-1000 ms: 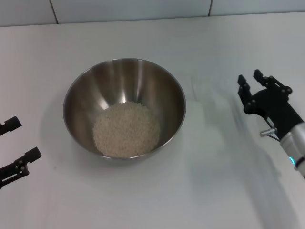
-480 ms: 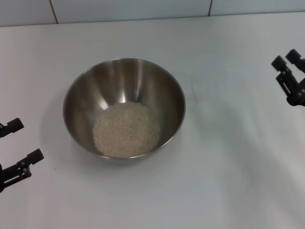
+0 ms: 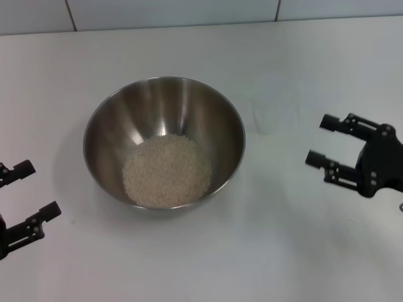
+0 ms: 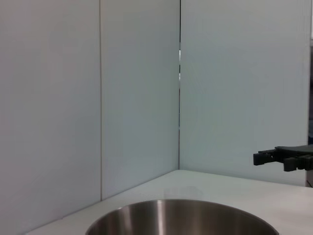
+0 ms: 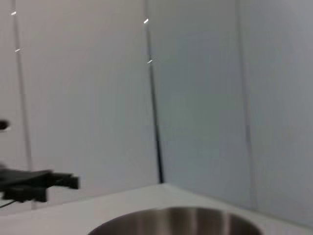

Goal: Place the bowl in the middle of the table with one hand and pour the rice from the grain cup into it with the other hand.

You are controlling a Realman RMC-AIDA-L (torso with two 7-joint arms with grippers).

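white table (image 3: 201, 251) | steel bowl (image 3: 113, 113) centred, rice (image 3: 167, 171) heaped inside | both hands spread, empty

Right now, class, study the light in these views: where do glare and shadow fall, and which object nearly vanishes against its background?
Head view: pale vertical streaks of glare run down the far inner wall of the bowl, while the rice stays matte. A soft shadow lies on the table along the bowl's left side. The translucent grain cup almost melts into the white top. Left wrist view: the bowl's rim shows a light-to-dark sheen.

Pale panelled wall (image 3: 189, 12) behind.
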